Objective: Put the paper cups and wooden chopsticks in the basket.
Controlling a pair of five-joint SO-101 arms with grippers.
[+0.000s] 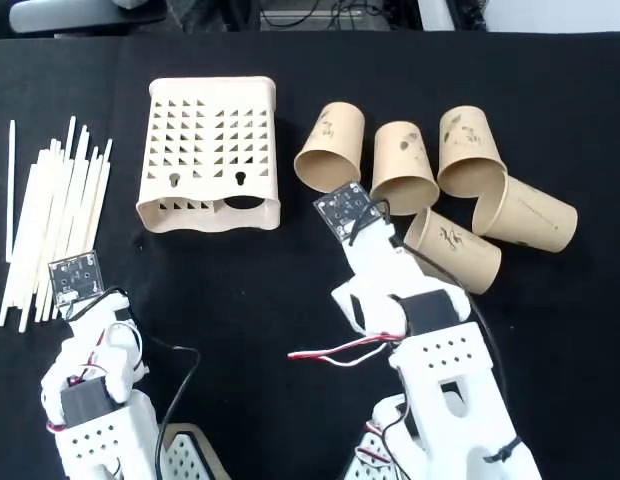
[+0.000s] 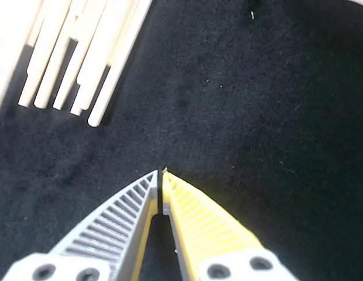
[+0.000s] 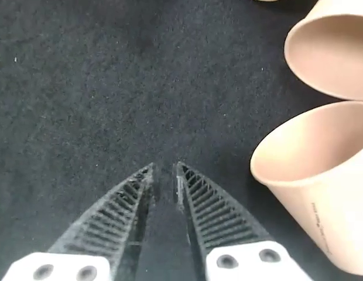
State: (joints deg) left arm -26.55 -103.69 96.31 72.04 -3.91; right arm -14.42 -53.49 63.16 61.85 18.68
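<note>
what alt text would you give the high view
On a black table, a cream perforated basket lies on its side, with loose wooden chopsticks to its left and five tipped-over paper cups to its right. Nearer the camera, the left arm is by the chopsticks and the right arm by the cups.

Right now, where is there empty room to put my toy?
Bare cloth lies between the basket, the left arm and the right arm. More lies in front of the paper cups, outside the right arm. Crowded: the cups and the chopsticks.
</note>
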